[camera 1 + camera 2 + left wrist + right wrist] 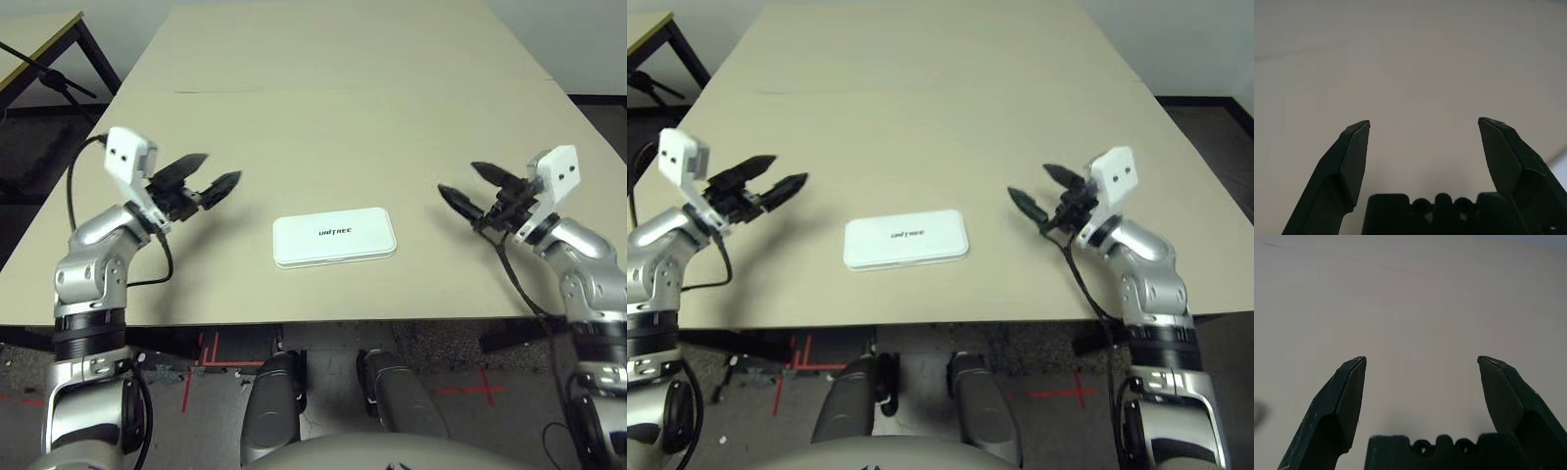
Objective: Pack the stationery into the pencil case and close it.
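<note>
The white pencil case (334,237) lies flat on the table with its lid down, black lettering on top, near the front edge at the middle. The stationery is out of view. My left gripper (217,170) hovers above the table to the left of the case, open, with nothing between its fingers (1354,156). On the other side, well to the right of the case, my right gripper (468,186) is also open and empty, its fingers (1347,401) spread over bare tabletop.
The beige table (333,108) stretches far back behind the case, with a seam line across it. A second table's corner (39,34) with a black leg stands at the back left. The floor shows beyond the table's front and side edges.
</note>
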Tool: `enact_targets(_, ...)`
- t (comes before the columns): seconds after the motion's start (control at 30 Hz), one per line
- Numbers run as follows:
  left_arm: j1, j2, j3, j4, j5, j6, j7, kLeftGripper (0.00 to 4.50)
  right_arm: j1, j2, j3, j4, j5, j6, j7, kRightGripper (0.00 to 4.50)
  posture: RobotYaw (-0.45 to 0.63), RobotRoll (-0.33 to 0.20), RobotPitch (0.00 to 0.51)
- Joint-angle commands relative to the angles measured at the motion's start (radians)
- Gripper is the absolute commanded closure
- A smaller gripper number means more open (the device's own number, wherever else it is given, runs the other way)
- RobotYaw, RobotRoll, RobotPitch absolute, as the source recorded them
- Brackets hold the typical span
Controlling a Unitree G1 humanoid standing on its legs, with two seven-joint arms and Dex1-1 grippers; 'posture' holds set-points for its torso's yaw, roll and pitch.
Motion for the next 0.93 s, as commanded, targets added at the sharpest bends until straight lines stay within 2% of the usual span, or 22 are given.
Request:
enact_targets(0.03,-0.028,-0.014,0.034,0.111,0.037,-0.097,0.096,0.01,-0.032,0.011,-0.041,0.113,-0.041,-0.061,-0.111,0.0,-0.05,0.0,0.143)
enact_targets(0.13,-0.077,-0.025,0.046,0.221,0.055,-0.186,0.163,0.01,-0.079,0.009,-0.077,0.223,-0.06,-0.115,-0.212,0.0,-0.05,0.0,0.142)
enact_targets(0.4,-0.185,-0.033,0.029,0.45,0.075,-0.366,0.191,0.01,-0.146,-0.024,-0.131,0.416,-0.076,-0.216,-0.34,0.0,-0.07,0.0,0.156)
enact_targets(0.6,-0.191,-0.04,0.02,0.483,0.073,-0.406,0.194,0.01,-0.15,-0.051,-0.142,0.462,-0.069,-0.24,-0.356,0.0,-0.08,0.0,0.182)
enact_targets(0.93,-0.187,-0.04,0.01,0.476,0.067,-0.395,0.181,0.01,-0.112,-0.034,-0.137,0.42,-0.071,-0.233,-0.348,0.0,-0.09,0.0,0.198)
